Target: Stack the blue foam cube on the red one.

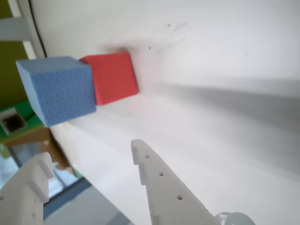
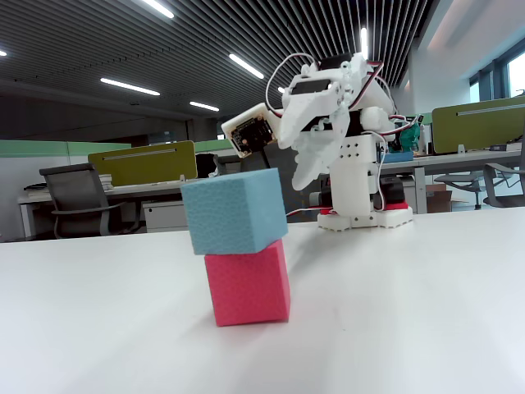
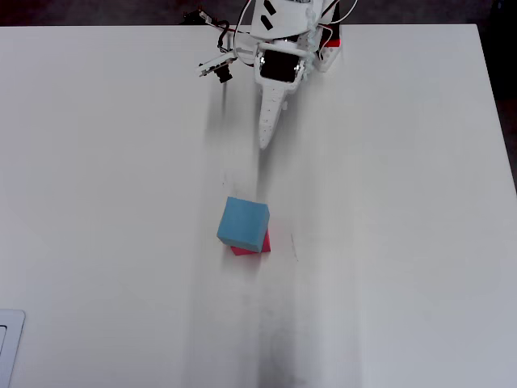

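The blue foam cube [image 2: 234, 211] rests on top of the red one [image 2: 248, 283], turned a little and overhanging it to the left in the fixed view. From overhead, the blue cube [image 3: 242, 222] covers most of the red cube [image 3: 250, 252]. In the wrist view the blue cube [image 1: 58, 89] and the red cube [image 1: 112, 77] show at upper left. My gripper [image 1: 91, 151] is open and holds nothing. It hangs well back from the stack, near the arm's base [image 2: 361, 189], seen as the gripper [image 2: 308, 164] in the fixed view and the gripper [image 3: 265, 141] from overhead.
The white table [image 3: 404, 242] carries only the stack and the arm's base [image 3: 323, 40] at its far edge. A pale object [image 3: 8, 347] sits at the overhead view's lower left corner. Office desks and chairs stand beyond the table.
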